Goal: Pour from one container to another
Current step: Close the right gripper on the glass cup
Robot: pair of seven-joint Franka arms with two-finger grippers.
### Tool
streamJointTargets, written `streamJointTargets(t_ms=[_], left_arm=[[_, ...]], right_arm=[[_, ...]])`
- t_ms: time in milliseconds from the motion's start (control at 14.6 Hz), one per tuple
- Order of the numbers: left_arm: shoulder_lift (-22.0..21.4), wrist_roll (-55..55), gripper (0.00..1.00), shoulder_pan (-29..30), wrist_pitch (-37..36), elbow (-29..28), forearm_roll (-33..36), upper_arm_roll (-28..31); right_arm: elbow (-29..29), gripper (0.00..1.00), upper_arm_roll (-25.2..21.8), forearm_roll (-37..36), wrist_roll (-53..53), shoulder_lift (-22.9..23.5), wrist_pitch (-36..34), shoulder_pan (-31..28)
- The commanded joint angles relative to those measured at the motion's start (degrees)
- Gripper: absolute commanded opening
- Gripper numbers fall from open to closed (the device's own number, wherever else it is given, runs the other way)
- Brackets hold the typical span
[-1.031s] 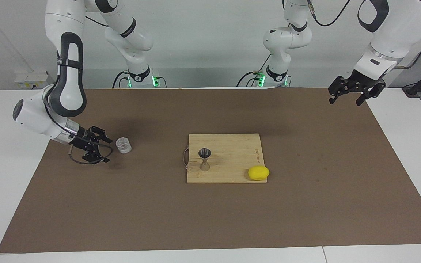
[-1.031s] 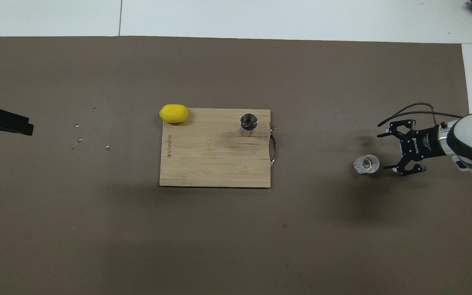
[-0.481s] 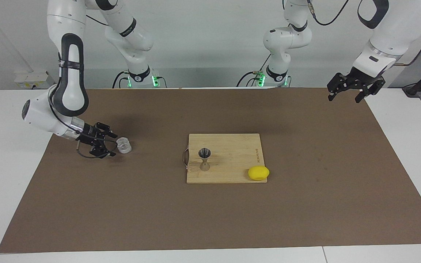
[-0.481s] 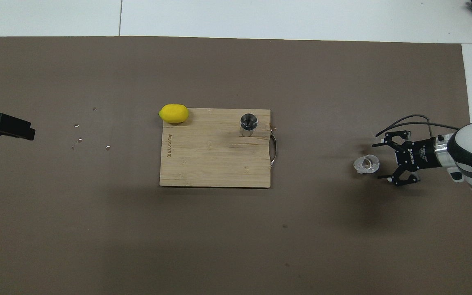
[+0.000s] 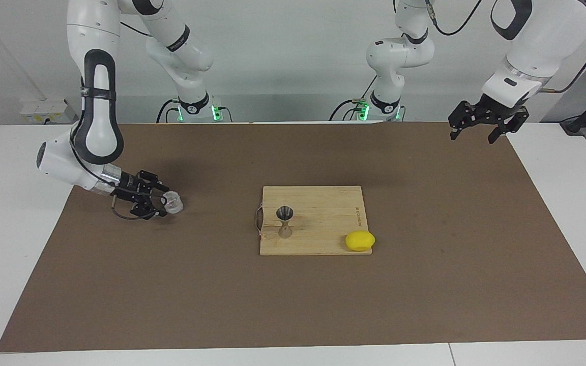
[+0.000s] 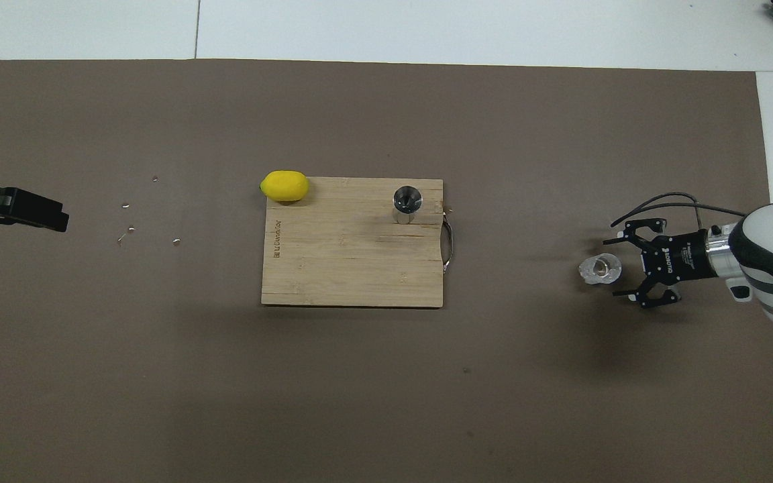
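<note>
Since the earlier frames the right gripper point(image 5: 162, 202) has been brought in low along the brown mat point(image 5: 425, 284) toward the small clear faceted glass cup point(image 5: 173, 202), and the left gripper point(image 5: 472, 126) has been shifted a little toward the middle of the table while held up in the air. The right gripper is now seen lying nearly level just above the mat, its jaws spread wide, with the glass cup point(image 6: 600, 269) standing upright right at its fingertips; the cup is not clamped, and whether a finger touches it cannot be told. The left gripper is held high over the mat's edge at the left arm's end of the table, its fingers likewise spread and empty. Well apart from the right gripper, toward the middle of the table, the rectangular bamboo cutting board point(image 5: 323, 239) is laid on the mat. The small shiny steel hourglass-shaped jigger point(image 5: 285, 222) is stood upright on the board near its metal handle point(image 5: 258, 222). A yellow lemon point(image 5: 359, 240) rests at the board's corner toward the left arm's end.
</note>
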Motion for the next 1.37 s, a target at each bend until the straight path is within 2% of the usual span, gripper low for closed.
streamJointTargets(t_ms=[0,412,481,550,618,687,756,1031,1306], left_arm=[[-1.58,-0.11,1.00,-0.28,-0.66,-1.25,0.55,0.41],[-1.58,-0.11,1.00,-0.28,-0.84,-1.25,0.55,0.41],[-1.58,-0.11,1.00,-0.28,-0.84,-1.25,0.55,0.41],[-1.67,-0.11,1.00,-0.28,-0.84,-1.25,0.55,0.41],[-1.58,-0.11,1.00,-0.28,-0.84,-1.25,0.55,0.41],[-1.58,-0.02,1.00,-0.28,-0.84,-1.25,0.55,0.41],[-1.58,-0.11,1.00,-0.28,-0.84,-1.25,0.55,0.41],[-1.58,-0.02,1.00,-0.28,-0.84,-1.25,0.55,0.41],[-1.58,-0.11,1.00,-0.28,-0.84,-1.25,0.55,0.41]], right_arm=[[-0.91,1.00,0.58,2.05,-3.50,-0.11,-0.42,-1.05],[-0.91,1.00,0.58,4.42,-1.22,-0.11,0.10,-0.88],[-0.91,0.88,0.58,4.42,-1.12,-0.11,0.10,-0.70],[-0.91,0.62,0.58,4.51,-1.04,-0.11,-0.07,-0.79],[-0.83,0.32,0.58,4.60,-1.04,-0.11,-0.33,-0.96],[-0.82,0.12,0.58,4.60,-1.04,-0.11,-0.34,-1.05],[-0.82,0.03,0.58,4.60,-0.95,-0.11,-0.34,-1.05],[-0.04,0.00,0.58,4.60,0.71,-0.80,-0.60,-1.05],[1.11,0.00,0.76,4.51,6.34,-4.23,-0.60,-0.17]])
